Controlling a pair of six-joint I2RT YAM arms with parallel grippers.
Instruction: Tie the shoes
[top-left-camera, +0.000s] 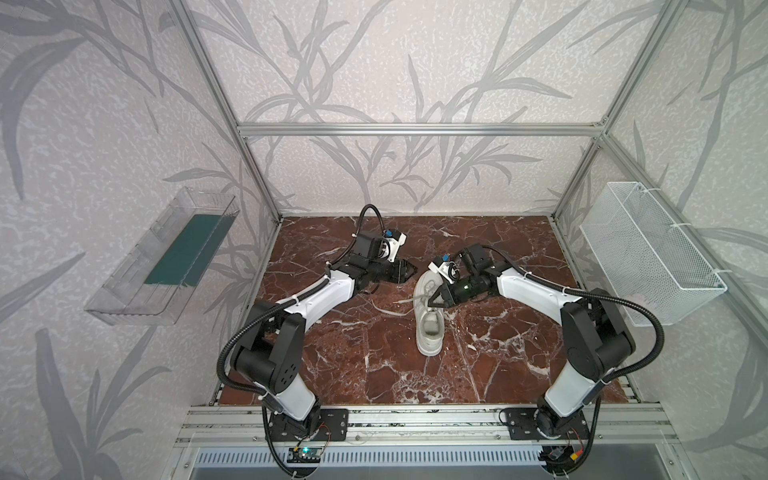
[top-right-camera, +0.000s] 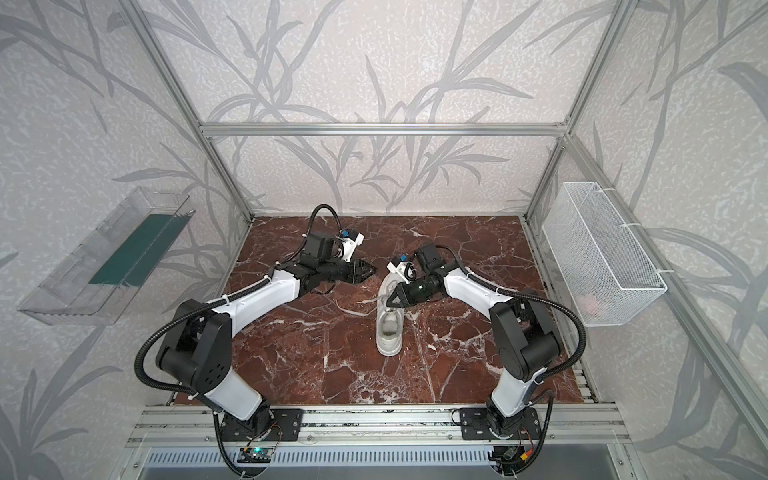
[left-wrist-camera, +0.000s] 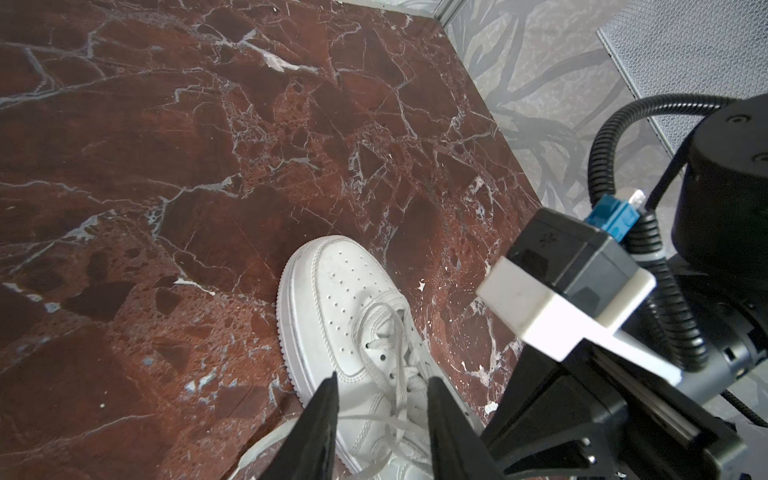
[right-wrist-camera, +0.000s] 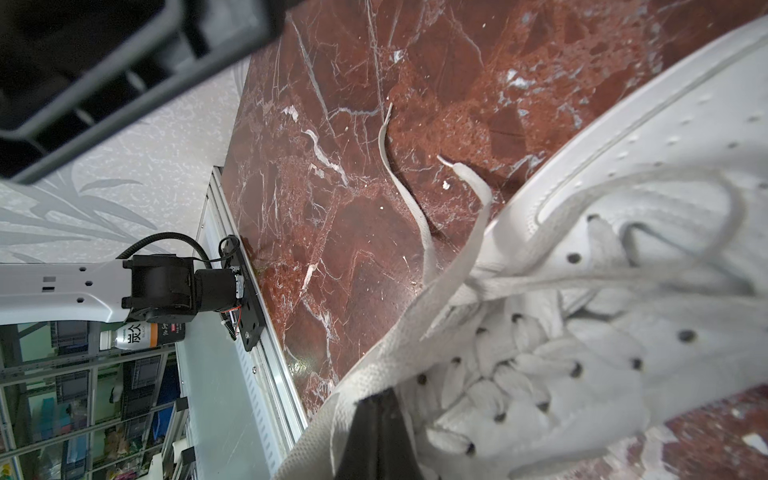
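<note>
Shoe: your shoe (top-left-camera: 429, 332) stands upright on the tabletop (top-left-camera: 353, 365), just right of centre in both top views, with the toe toward the top of the frame and the heel toward the bottom.
Right gripper: the right gripper (top-left-camera: 432, 302) sits over the lacing at mid-shoe with its jaws closed. In the right wrist view it looks pinched on a lace (right-wrist-camera: 415, 316) that drapes over its tip.
Left gripper: the left gripper (top-left-camera: 409, 271) hovers just left of the toe, clear of the shoe. The left wrist view shows its jaws partly apart with nothing between them.
Loose ends: two lace ends (right-wrist-camera: 473, 183) lie flat on the tabletop left of the shoe, close together, and neither gripper touches them.
Loop: a slack loop (left-wrist-camera: 386, 316) lies over the eyelets toward the toe.
Done: the laces run through the eyelets. The strands cross near the upper eyelets, but I can't tell whether that is a real first knot.
Left: no bow is visible and nothing is pulled snug. My read is that you're early to mid task, with one strand in hand and the second not picked up.
Risk: the flat laces look slippery, so a pinched strand could slide out once you add tension.
</note>
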